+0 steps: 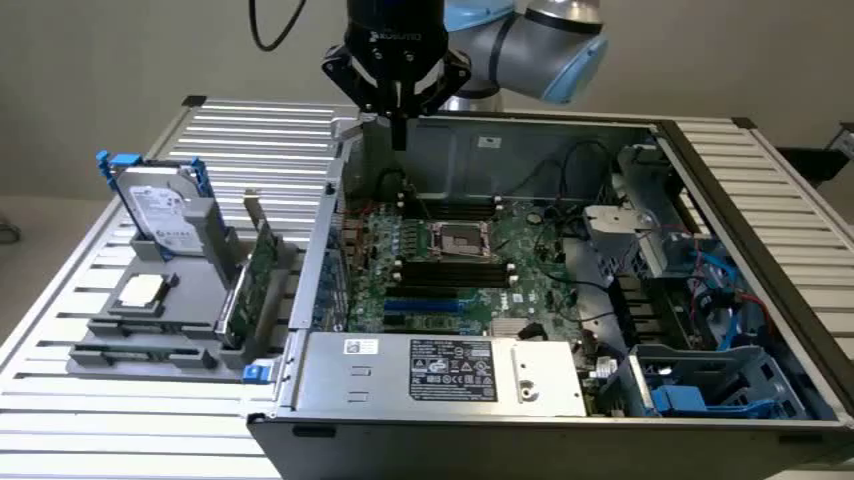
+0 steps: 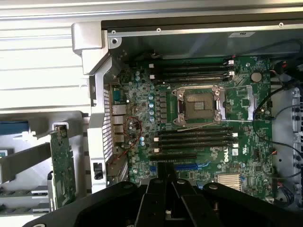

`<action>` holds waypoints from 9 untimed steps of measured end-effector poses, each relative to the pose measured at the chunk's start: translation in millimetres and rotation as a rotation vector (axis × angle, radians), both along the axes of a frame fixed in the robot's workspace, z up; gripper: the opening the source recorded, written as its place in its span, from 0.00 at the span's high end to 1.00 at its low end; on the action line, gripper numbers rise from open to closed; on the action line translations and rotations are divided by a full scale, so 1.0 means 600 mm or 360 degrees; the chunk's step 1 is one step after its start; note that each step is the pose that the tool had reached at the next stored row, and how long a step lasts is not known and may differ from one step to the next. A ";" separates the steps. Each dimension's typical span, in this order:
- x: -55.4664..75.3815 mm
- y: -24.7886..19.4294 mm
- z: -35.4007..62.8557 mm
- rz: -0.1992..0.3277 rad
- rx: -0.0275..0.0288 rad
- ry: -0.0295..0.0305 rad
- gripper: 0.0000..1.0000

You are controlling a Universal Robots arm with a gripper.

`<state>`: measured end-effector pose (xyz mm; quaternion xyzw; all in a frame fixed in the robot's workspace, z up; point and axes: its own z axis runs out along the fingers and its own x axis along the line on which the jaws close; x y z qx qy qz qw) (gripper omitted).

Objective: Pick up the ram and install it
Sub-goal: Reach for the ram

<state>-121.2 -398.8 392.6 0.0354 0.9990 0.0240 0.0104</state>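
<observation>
While it hangs above the case, over the board in front of the far wall, the gripper has its jaws shut, with nothing between them. I judge the ram to be still in the tray, clear of the case.

The ram is probably light, stiff and thin, but brittle. It should be pinched on its flat faces near the middle of the upper edge, away from the contact edge. An off-centre hold would let it tilt.

Inside the case, the board lies flat, with an open socket between banks of dark slots. The slots seem to run from left to right in the exterior view. Cables loop along the case's side on the exterior view's right.

The case wall just beside the gripper is the nearest obstacle.

Outside the case, on the exterior view's left, a tray holds a drive, a chip and an upright card.
</observation>
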 end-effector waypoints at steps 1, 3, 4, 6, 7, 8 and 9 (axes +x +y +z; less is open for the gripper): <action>0.000 0.0000 0.000 0.0000 0.00000 0.00000 0.89; 0.000 0.0000 0.000 0.0000 -0.00001 0.00000 0.89; 0.000 0.0000 0.000 0.0000 0.00000 -0.00001 0.89; 0.000 0.0000 0.000 0.0000 0.00000 0.00000 0.89; 0.000 0.0000 0.000 0.0000 0.00000 0.00000 0.89; 0.000 0.0000 0.000 0.0000 0.00001 0.00000 0.89; 0.000 0.0000 0.000 0.0000 0.00000 0.00000 0.89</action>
